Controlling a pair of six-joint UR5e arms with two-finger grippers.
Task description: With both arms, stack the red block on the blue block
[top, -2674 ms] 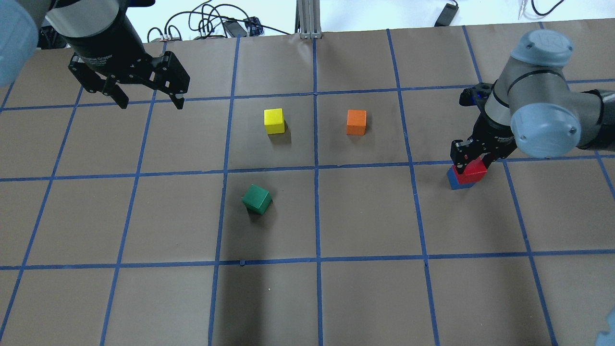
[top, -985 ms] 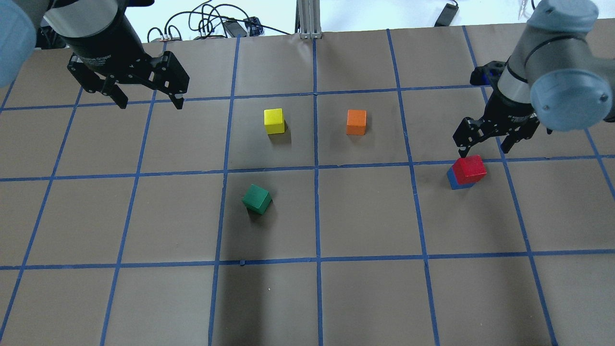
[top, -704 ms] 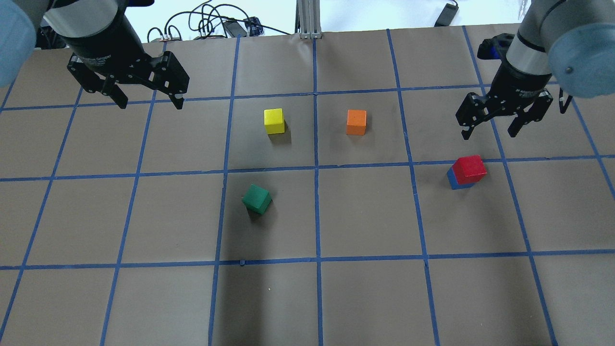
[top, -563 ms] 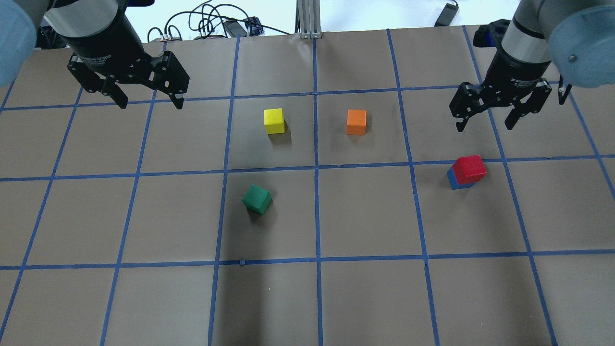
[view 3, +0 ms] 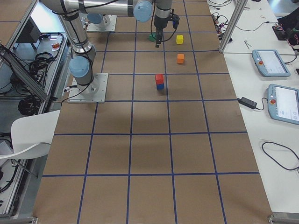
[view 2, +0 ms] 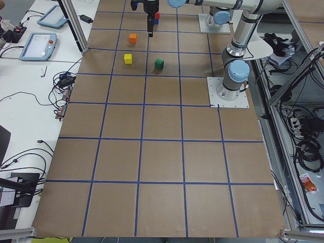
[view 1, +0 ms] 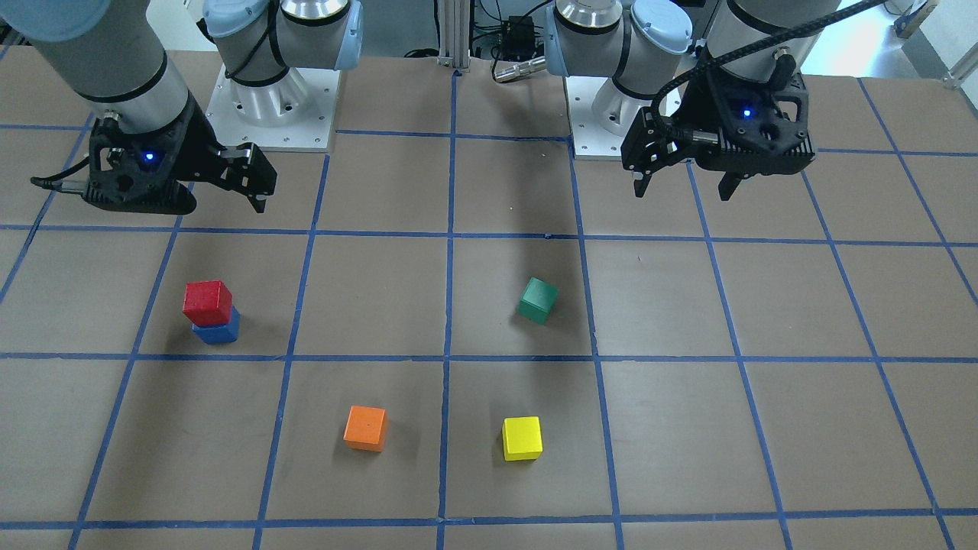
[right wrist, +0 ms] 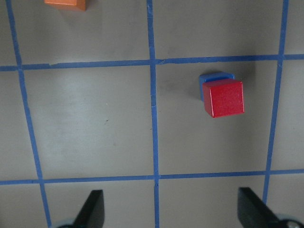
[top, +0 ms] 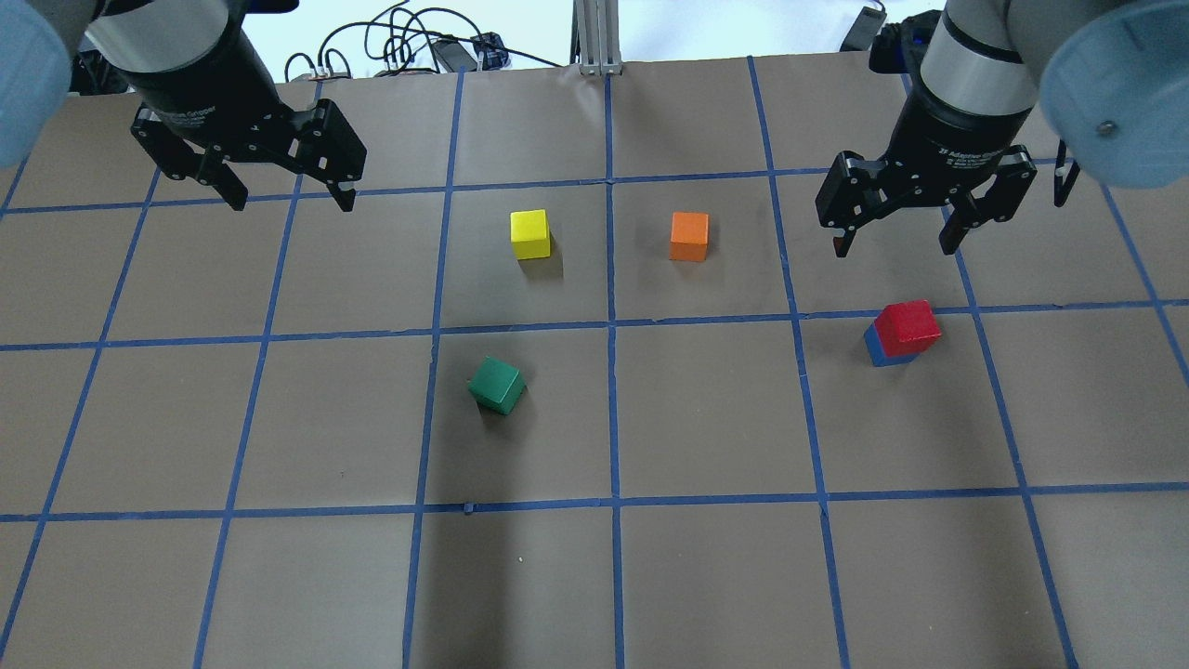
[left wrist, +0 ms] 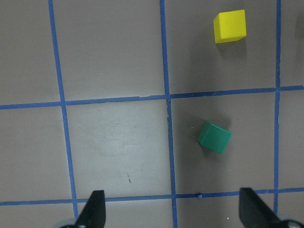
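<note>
The red block point(top: 908, 325) sits on top of the blue block point(top: 873, 349) on the table's right side, slightly offset. The stack also shows in the front view, red block point(view 1: 207, 302) over blue block point(view 1: 218, 333), and in the right wrist view, red block point(right wrist: 223, 98) over blue block point(right wrist: 216, 77). My right gripper point(top: 894, 243) is open and empty, raised above the table and set back from the stack. My left gripper point(top: 293, 197) is open and empty, hovering over the far left of the table.
A green cube point(top: 497, 385), tilted in plan, lies left of centre. A yellow cube point(top: 530, 234) and an orange cube point(top: 688, 236) sit further back. Cables point(top: 399, 46) and an aluminium post point(top: 599, 37) stand beyond the far edge.
My right gripper let go of the red block, opened, rose and drew back from the stack. The red block stays on the blue block. The left arm has not moved.
</note>
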